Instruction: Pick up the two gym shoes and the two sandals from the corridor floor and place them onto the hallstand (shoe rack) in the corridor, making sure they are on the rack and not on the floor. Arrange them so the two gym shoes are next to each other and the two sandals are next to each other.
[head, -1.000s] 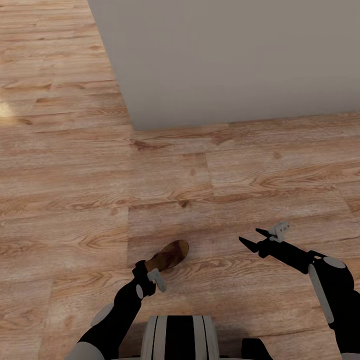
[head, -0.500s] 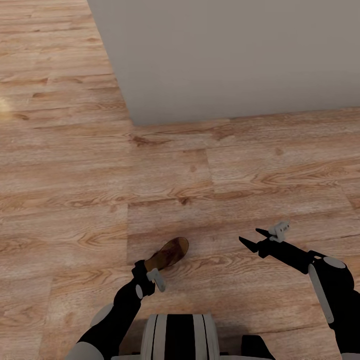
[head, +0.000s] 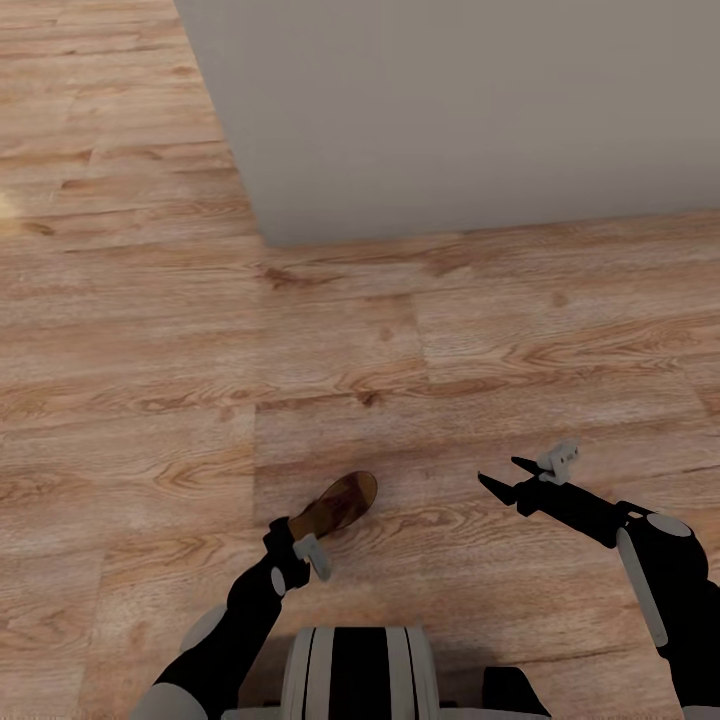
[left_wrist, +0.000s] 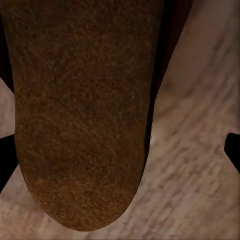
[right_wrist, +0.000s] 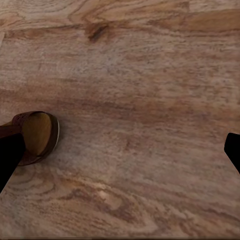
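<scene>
One dark brown sandal (head: 338, 503) with a tan footbed lies on the corridor floor (head: 150, 380), and my left gripper (head: 297, 545) is open around its heel end. In the left wrist view the sandal's footbed (left_wrist: 80, 110) runs out between the black fingertips (left_wrist: 6, 162), which stand wide on either side of it. My right gripper (head: 500, 478) is open and holds nothing, to the right of the sandal over bare planks. In the right wrist view the sandal's toe (right_wrist: 37, 134) shows beside one of that gripper's fingertips (right_wrist: 7, 162). The gym shoes and the hallstand are out of view.
A plain grey wall (head: 450, 110) stands ahead, and its corner (head: 265, 240) meets the floor in front of me. Wood planks run on past the wall to the left (head: 100, 150). My trunk (head: 355, 675) is at the lower edge of the head view.
The whole head view has shifted a little: the floor planks have slid up in the picture. The sandal stays on the floor at my left gripper. Neither arm has changed pose.
</scene>
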